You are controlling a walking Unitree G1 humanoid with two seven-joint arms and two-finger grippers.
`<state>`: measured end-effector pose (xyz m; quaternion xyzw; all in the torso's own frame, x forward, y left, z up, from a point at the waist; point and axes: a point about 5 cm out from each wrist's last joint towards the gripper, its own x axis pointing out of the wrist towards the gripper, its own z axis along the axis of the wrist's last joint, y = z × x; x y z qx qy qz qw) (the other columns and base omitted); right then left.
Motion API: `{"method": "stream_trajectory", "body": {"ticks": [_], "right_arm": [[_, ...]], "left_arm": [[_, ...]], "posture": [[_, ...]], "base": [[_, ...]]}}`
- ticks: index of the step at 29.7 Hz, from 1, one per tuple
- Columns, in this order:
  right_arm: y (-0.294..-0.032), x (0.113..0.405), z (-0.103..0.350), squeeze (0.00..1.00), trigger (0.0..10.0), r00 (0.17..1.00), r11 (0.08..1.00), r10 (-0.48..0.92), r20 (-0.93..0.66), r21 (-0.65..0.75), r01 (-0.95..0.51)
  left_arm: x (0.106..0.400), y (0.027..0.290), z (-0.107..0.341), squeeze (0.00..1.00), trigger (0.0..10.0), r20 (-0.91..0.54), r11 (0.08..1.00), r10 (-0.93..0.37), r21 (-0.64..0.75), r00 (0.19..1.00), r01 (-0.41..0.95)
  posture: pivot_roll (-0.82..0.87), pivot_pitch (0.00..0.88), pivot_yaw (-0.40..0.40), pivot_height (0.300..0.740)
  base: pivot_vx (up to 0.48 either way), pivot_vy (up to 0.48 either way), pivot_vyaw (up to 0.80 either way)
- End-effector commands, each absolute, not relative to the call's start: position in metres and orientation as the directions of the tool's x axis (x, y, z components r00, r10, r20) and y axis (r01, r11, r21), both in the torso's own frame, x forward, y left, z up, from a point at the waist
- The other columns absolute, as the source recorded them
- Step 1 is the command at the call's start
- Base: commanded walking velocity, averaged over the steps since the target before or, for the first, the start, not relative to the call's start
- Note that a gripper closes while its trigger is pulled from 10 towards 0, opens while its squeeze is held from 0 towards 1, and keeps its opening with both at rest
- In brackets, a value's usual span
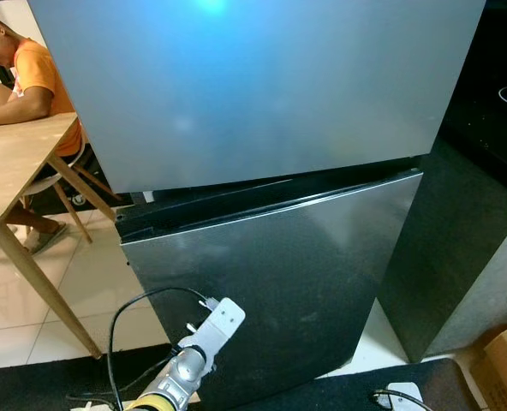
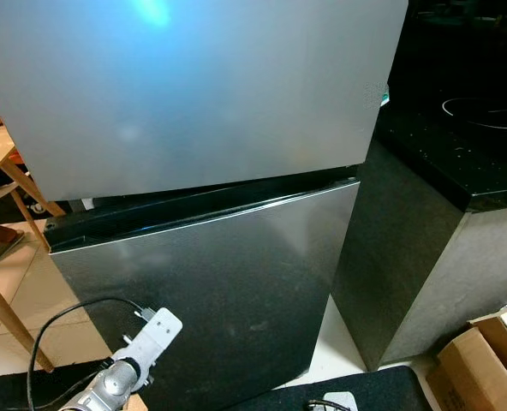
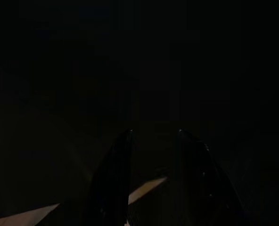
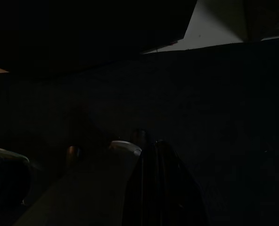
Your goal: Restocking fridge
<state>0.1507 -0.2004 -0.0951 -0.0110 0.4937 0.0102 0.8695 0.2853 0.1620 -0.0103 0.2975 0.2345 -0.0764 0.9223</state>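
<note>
Person (image 1: 26, 73): seated far left at a wooden table (image 1: 14, 163).
Left gripper (image 3: 153, 181): low and near, facing the fridge (image 1: 271, 282); fingers parted, holding nothing.
Fridge: you face it, centre; lower door (image 1: 253, 86) slightly ajar, upper shut.
Right gripper (image 4: 156, 188): fingers together, empty.
Progress: you appear barely started; nothing in hand to stock.

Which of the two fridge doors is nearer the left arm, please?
The lower door, the darker one. The left arm reaches up in front of its lower part, while the lighter upper door sits well above it.
</note>
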Motion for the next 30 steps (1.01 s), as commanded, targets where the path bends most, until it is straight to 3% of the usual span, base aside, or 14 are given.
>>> {"method": "stream_trajectory", "body": {"ticks": [1,5,10,14,18,22,23,24,25,27,30], "right_arm": [[-0.199,0.150,-0.096,0.00,10.0,0.508,1.000,0.005,-0.862,-0.007,-0.023],[-0.196,0.150,-0.096,0.00,10.0,0.510,0.999,0.010,-0.860,-0.007,-0.032],[-0.194,0.149,-0.097,0.00,10.0,0.508,0.999,0.008,-0.861,-0.009,-0.031],[-0.195,0.149,-0.097,0.00,10.0,0.507,0.999,0.009,-0.862,-0.011,-0.035],[-0.198,0.145,-0.098,0.00,10.0,0.500,0.999,0.007,-0.866,-0.014,-0.037],[-0.198,0.145,-0.098,0.00,10.0,0.497,0.999,0.007,-0.868,-0.014,-0.039],[-0.198,0.144,-0.098,0.00,10.0,0.494,0.999,0.008,-0.869,-0.012,-0.037],[-0.198,0.140,-0.100,0.00,10.0,0.482,0.999,0.012,-0.876,-0.009,-0.043],[-0.198,0.140,-0.100,0.00,10.0,0.482,0.999,0.012,-0.876,-0.009,-0.043],[-0.197,0.137,-0.101,0.00,10.0,0.473,0.999,0.015,-0.881,-0.011,-0.052],[-0.197,0.135,-0.101,0.00,10.0,0.470,0.998,0.017,-0.883,-0.013,-0.059]], "left_arm": [[0.302,0.187,0.012,0.00,10.0,-0.336,0.833,0.154,0.550,0.929,0.060],[0.323,0.208,0.048,0.00,10.0,-0.127,0.833,0.290,0.521,0.949,-0.185],[0.338,0.220,0.078,0.00,10.0,0.010,0.826,0.394,0.434,0.919,-0.359],[0.347,0.224,0.093,0.00,10.0,0.045,0.821,0.411,0.416,0.911,-0.391],[0.349,0.204,0.083,0.00,10.0,-0.041,0.881,0.255,0.422,0.966,-0.215],[0.344,0.199,0.073,0.00,10.0,-0.078,0.880,0.224,0.444,0.971,-0.168],[0.336,0.193,0.058,0.00,10.0,-0.142,0.888,0.177,0.449,0.974,-0.096],[0.303,0.181,0.011,0.00,10.0,-0.349,0.894,0.069,0.437,0.935,0.097],[0.303,0.181,0.011,0.00,10.0,-0.349,0.894,0.069,0.437,0.935,0.097],[0.270,0.180,-0.023,0.00,10.0,-0.506,0.893,0.025,0.399,0.862,0.209],[0.248,0.186,-0.041,0.00,10.0,-0.605,0.907,0.027,0.350,0.796,0.235]], "posture": [[-0.09,0.025,0.041,0.734],[-0.08,0.030,0.042,0.734],[-0.08,0.030,0.040,0.734],[-0.08,0.032,0.037,0.734],[-0.09,0.034,0.042,0.734],[-0.09,0.037,0.046,0.734],[-0.10,0.042,0.046,0.734],[-0.10,0.046,0.043,0.734],[-0.10,0.046,0.043,0.734],[-0.10,0.048,0.041,0.734],[-0.10,0.048,0.036,0.734]], "base": [[0.000,0.000,0.00],[0.000,0.000,0.00],[0.000,0.000,0.00],[0.000,0.000,0.00],[0.000,0.000,0.00],[0.000,0.000,0.00],[0.000,0.000,0.00],[0.000,0.000,0.00],[0.000,0.000,0.00],[0.000,0.000,0.00],[0.000,0.000,0.00]]}}
